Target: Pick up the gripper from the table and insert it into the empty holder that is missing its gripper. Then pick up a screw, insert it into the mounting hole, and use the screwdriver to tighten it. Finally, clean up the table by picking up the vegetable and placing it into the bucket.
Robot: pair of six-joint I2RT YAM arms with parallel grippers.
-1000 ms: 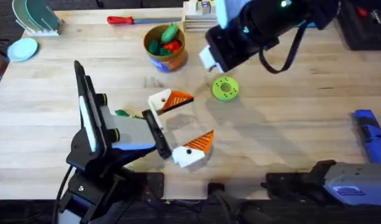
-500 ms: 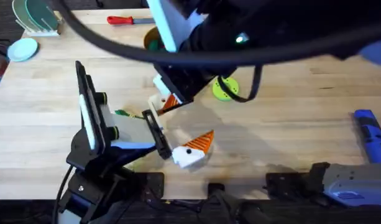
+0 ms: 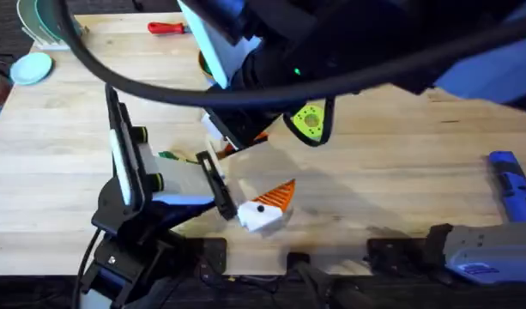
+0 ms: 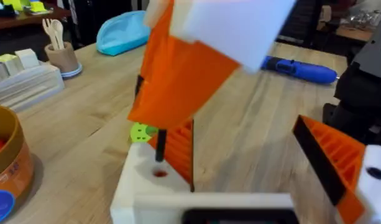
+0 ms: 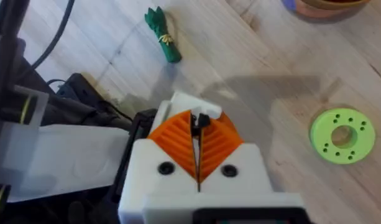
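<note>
My right gripper is shut on a small dark screw. It hangs over the white holder, the screw's tip at the mounting hole. An orange gripper wedge sits in that holder. The holder is one finger of my left gripper, which lies open on the table; the other finger is nearer the front edge. The blue screwdriver lies at the far right. The green vegetable lies on the wood left of the holder. The bucket stands behind.
A green ring disc lies right of the holder. A red-handled screwdriver rests at the back edge. My right arm passes large and dark across the back half of the overhead view. Dishes sit at the back left.
My right arm swung from the back right to the middle and came down over the holder. The left arm stayed still.
</note>
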